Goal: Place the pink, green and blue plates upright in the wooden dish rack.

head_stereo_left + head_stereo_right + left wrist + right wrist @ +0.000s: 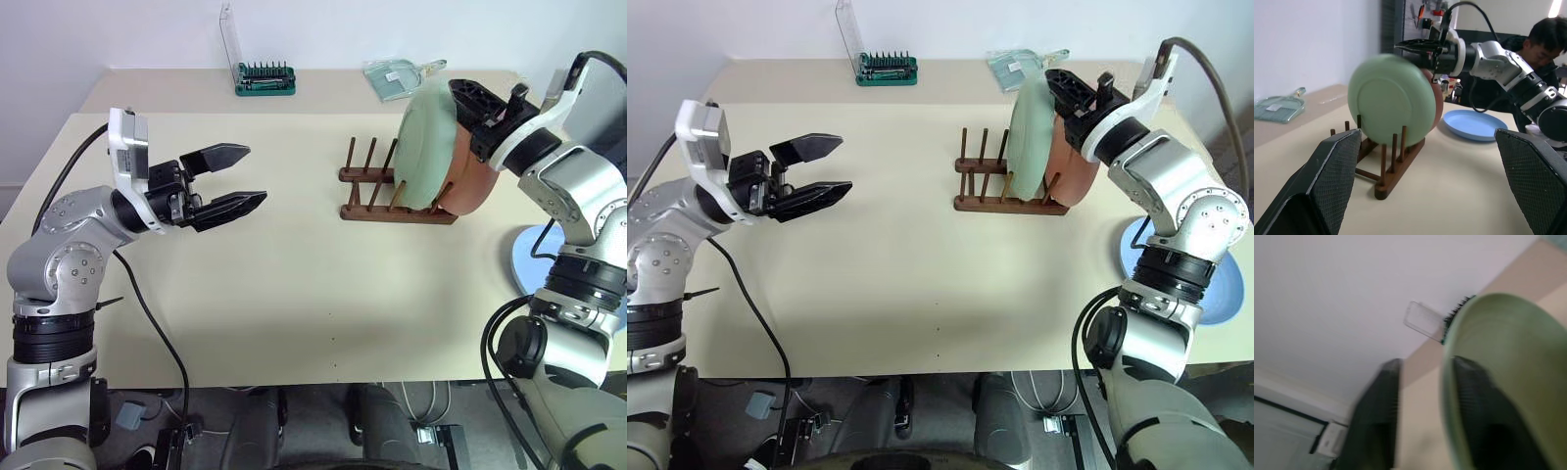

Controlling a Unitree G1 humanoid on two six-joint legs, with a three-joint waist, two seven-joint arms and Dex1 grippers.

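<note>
From the head views, the green plate point(428, 147) and pink plate point(472, 171) stand upright in the wooden rack point(392, 191), the blue plate point(1220, 284) lies flat on the table point(294, 294) right of the rack, and the left gripper point(235, 181), well left of the rack, has its fingers spread wide. In the left wrist view, the right gripper point(1418, 49) sits at the green plate's top rim above the rack. In the right wrist view, its fingers point(1378, 421) straddle that rim with a gap, so I cannot tell whether they clamp it.

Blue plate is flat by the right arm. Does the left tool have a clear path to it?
Probably not. The blue plate lies at the table's far right edge, beyond the dish rack and partly under the right arm. The open left tool sits across the table; the right tool is much nearer.
</note>
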